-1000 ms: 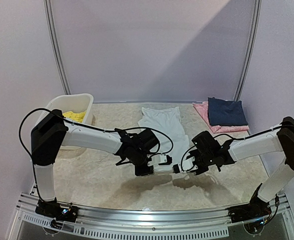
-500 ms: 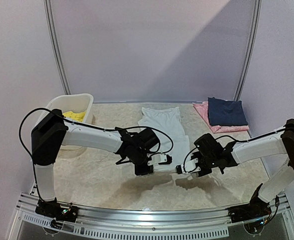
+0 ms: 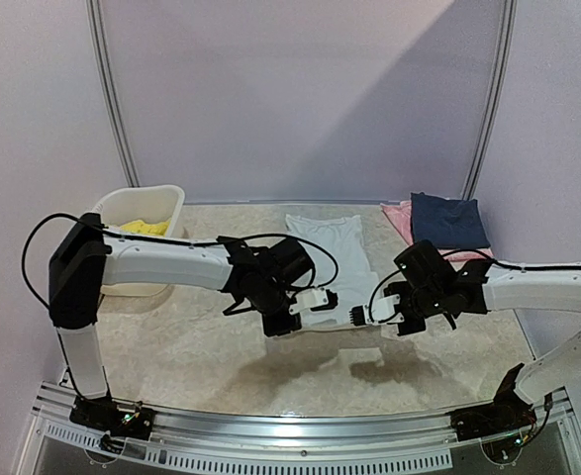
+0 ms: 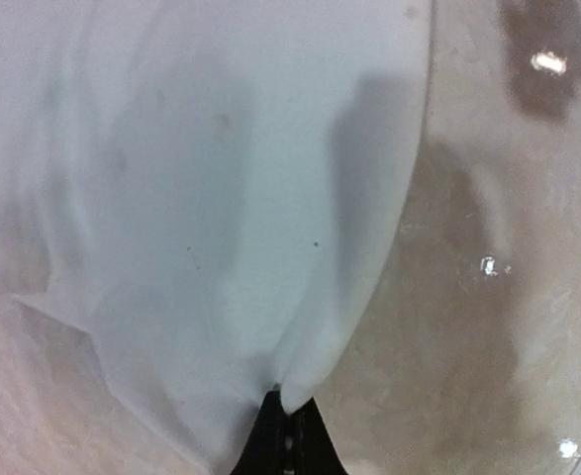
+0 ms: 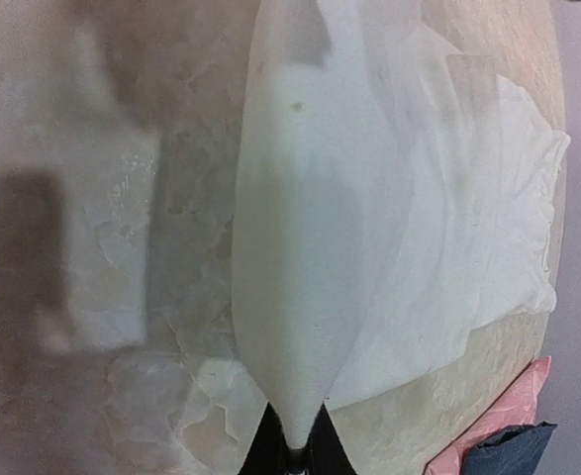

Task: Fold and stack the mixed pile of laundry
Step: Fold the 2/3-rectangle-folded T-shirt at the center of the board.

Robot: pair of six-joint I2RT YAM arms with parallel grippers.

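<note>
- The white T-shirt (image 3: pixel 328 242) is spread at the centre of the worktop (image 3: pixel 171 346), and its near edge is raised.
- That edge is pinched by the left claw (image 3: pixel 324 299), which is closed on the cloth.
- The same edge is gripped by the right claw (image 3: pixel 361 315), just right of centre.
- The yellow shorts (image 3: pixel 144 228) are seen in the white basket (image 3: pixel 166 194), at the left.

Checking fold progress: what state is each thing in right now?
White T-shirt: near edge lifted, far end flat on table.
Left gripper: shut on T-shirt.
Right gripper: shut on T-shirt.
Yellow shorts: lying in basket.
Pink cloth: folded, flat.
Navy cloth: folded, lying on it.
</note>
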